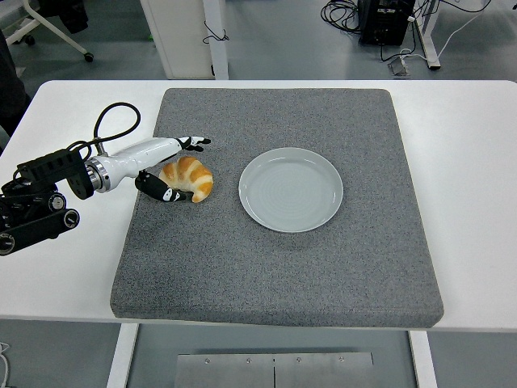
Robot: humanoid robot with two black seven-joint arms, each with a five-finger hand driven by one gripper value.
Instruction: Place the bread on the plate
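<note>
From the head view, I have the left hand [171, 167] reaching in from the left edge of the grey mat [275, 267], sitting right at the bread [189, 178]. The bread, a croissant, lies on the mat's left side, a little back of the middle, well apart from the plate [291, 189], which rests near the mat's centre and holds nothing. The hand's fingers [194, 142] are stretched out along the far side of the croissant while the thumb [161, 192] curls under its near side, so the hand brackets the bread widely; I can't tell whether either is pressing on it, and I'd call the grasp not yet closed.

I judge this to be the grasping step, with the carry not yet begun. Next I'd need to close fingers and thumb gently on the soft crust, lift it clear of the mat, and move it right over the plate before letting go. The right arm doesn't show in this view.
</note>
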